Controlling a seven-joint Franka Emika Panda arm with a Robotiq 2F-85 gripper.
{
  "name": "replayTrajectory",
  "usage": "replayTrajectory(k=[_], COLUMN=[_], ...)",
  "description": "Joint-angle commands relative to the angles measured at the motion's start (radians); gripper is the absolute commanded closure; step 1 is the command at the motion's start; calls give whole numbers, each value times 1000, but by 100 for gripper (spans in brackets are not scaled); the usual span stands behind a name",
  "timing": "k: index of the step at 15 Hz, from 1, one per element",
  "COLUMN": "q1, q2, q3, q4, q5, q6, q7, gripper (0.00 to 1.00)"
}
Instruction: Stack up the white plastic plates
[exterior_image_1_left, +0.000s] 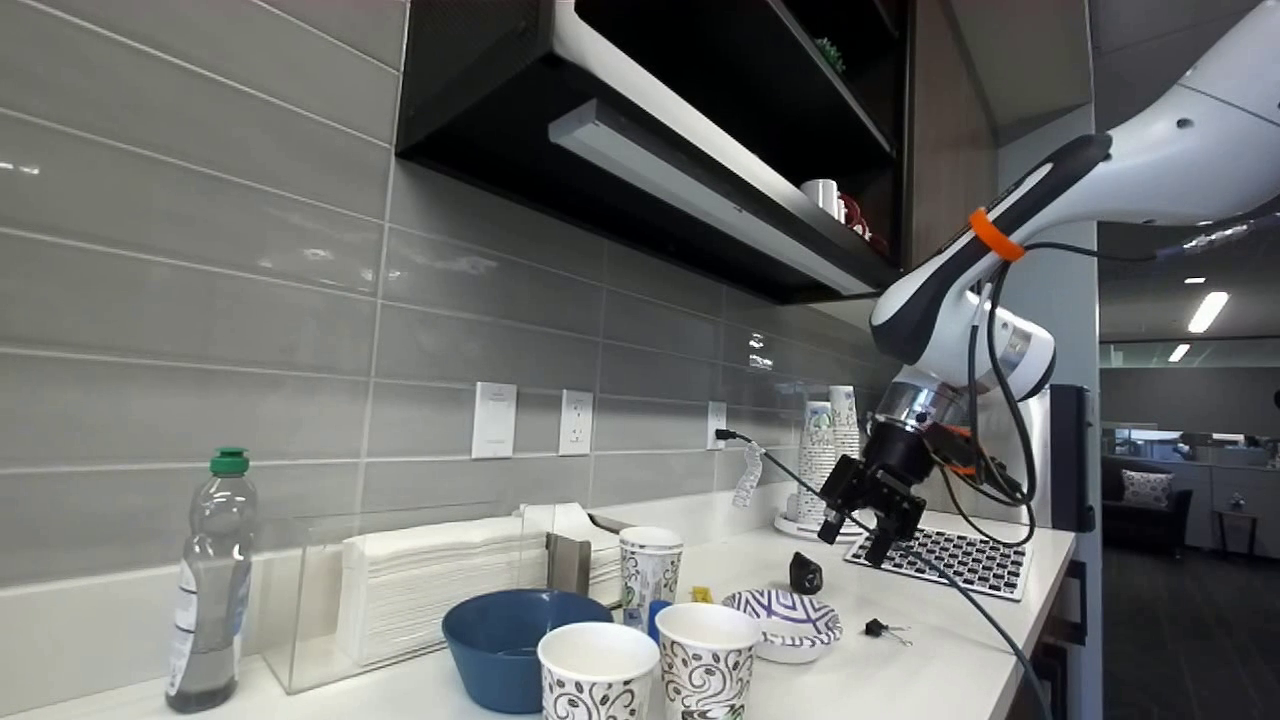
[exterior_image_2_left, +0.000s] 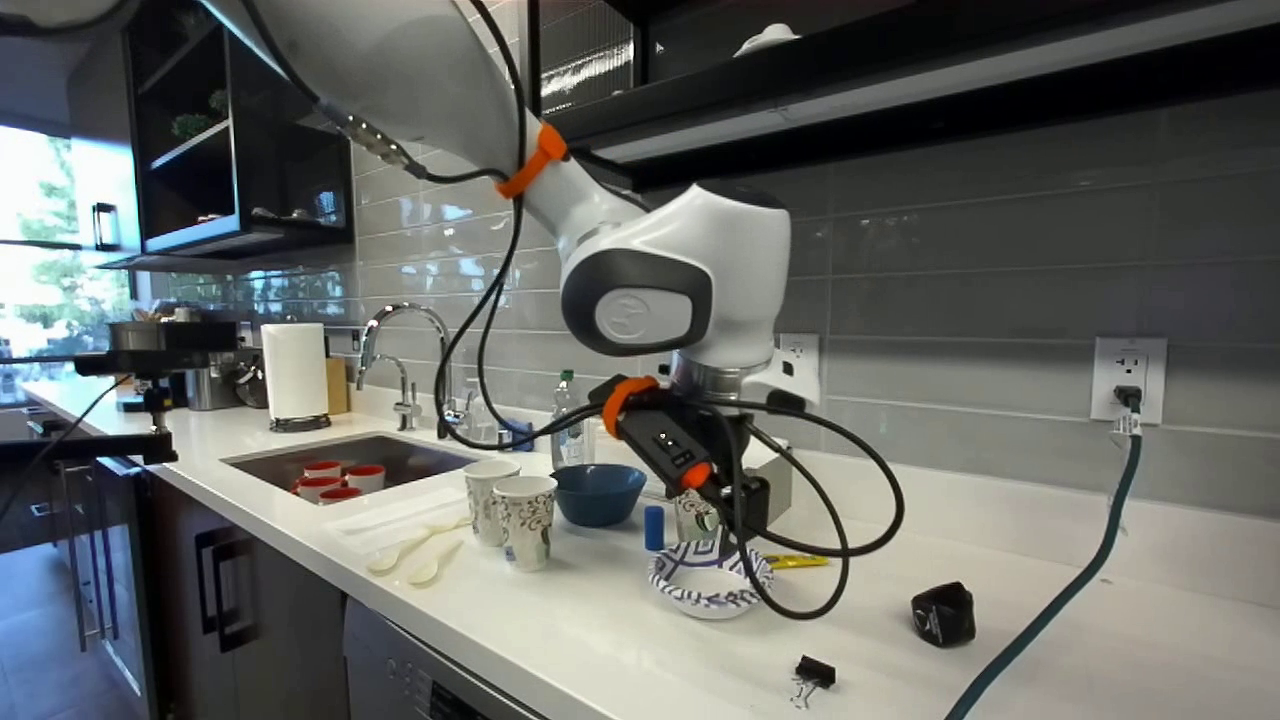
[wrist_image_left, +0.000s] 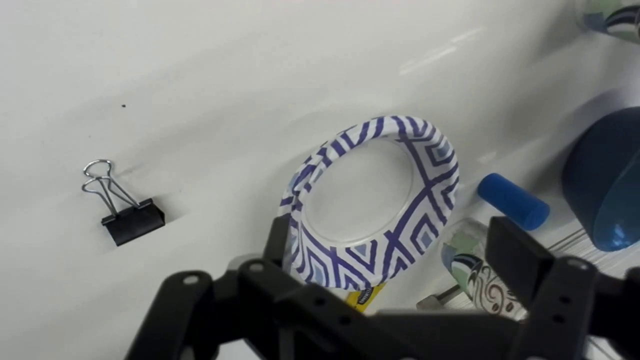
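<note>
A shallow round white dish with dark blue-purple pattern stands on the counter in both exterior views (exterior_image_1_left: 785, 625) (exterior_image_2_left: 710, 583). It also shows in the wrist view (wrist_image_left: 357, 195), where its rim looks doubled at the left; I cannot tell whether it is one dish or a stack. No separate second plate shows. My gripper (exterior_image_1_left: 856, 537) is open and empty, pointing down above the counter; in an exterior view it hangs over the far side of the dish (exterior_image_2_left: 745, 515), partly hidden by cables. In the wrist view the left finger of the gripper (wrist_image_left: 395, 247) overlaps the dish's lower left edge.
A blue bowl (exterior_image_2_left: 598, 497), patterned cups (exterior_image_2_left: 525, 525), a blue cylinder (exterior_image_2_left: 654, 528) and a yellow packet (exterior_image_2_left: 797, 561) stand near the dish. A binder clip (exterior_image_2_left: 815, 672), a black object (exterior_image_2_left: 943, 614) and a cable (exterior_image_2_left: 1080, 580) lie on the other side. A cabinet (exterior_image_1_left: 700, 170) overhangs the counter.
</note>
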Motion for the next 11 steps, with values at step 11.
replayTrajectory(k=[11], q1=[79], q2=[-120], q3=[5], q4=[-100], q5=[-177], q6=[60], q7=[55], gripper=[0])
